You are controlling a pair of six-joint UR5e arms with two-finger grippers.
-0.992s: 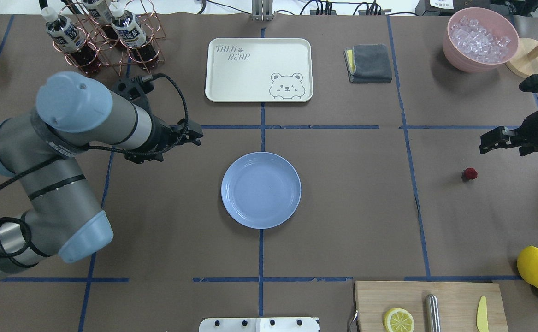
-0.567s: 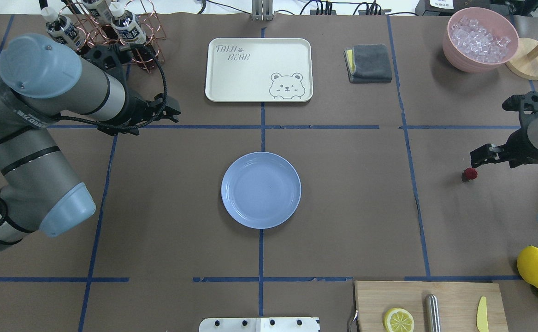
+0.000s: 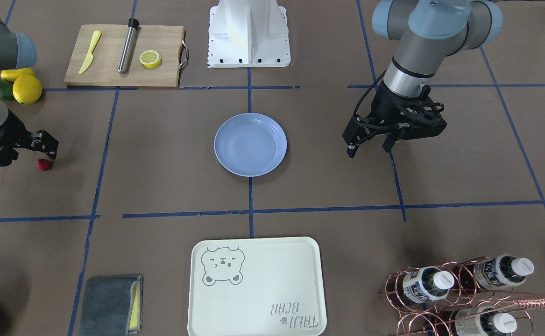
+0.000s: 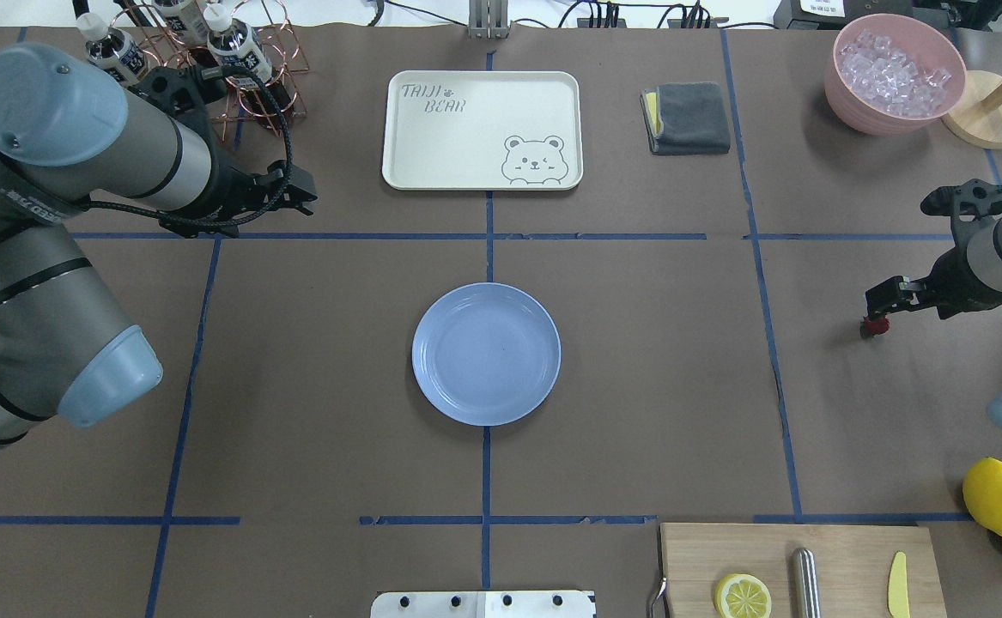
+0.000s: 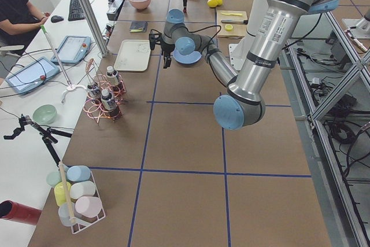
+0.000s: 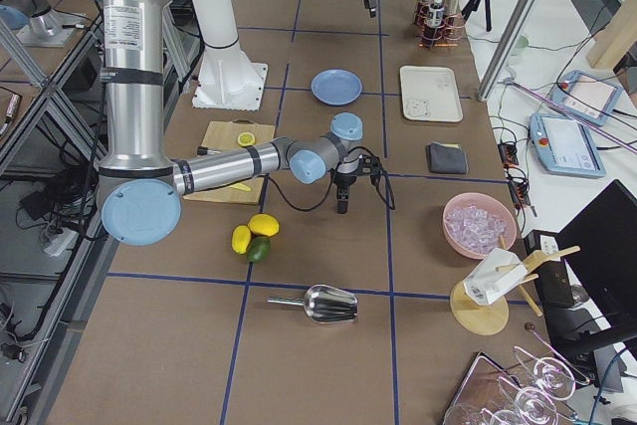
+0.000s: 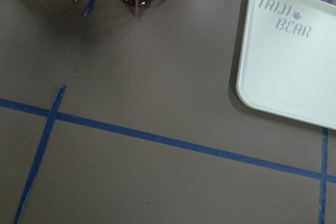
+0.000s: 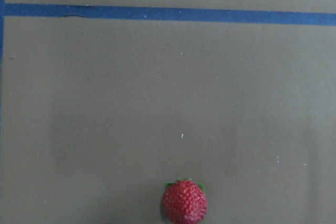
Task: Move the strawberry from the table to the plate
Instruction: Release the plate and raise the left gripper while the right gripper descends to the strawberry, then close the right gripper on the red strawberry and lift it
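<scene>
The brown paper-covered counter is crossed by blue tape lines, and the working objects are spread widely over it. This leaves a free stretch between the pick spot and the drop spot.

The left arm is parked on its own side near the copper bottle rack, probably to keep it out of the transfer path. Its wrist camera takes in bare counter, the foot of the bottle rack and a part of the cream bear tray.

The light-blue plate is set flat and empty at the centre of the grid, within reach of either arm. It is well apart from the tray beyond it and from the wooden cutting board at the near edge.

The left gripper is seen with its fingers spread and nothing between them, pointed down at bare counter. It is judged to be idle.

The right gripper is brought low on the robot's right side, directly over the fruit. Its fingers appear parted in the front-facing view, and nothing is held. This pose is read as the last stage of an approach, with a straight descent and a closing of the fingers not yet made.

The strawberry rests free on the counter, far to the right of the plate. In the right wrist view it sits at the bottom centre, red side up with green leaves at its top, and no finger touches it. Because the berry is small and rounded, a centred grip is thought necessary, or it may be nudged aside.
</scene>
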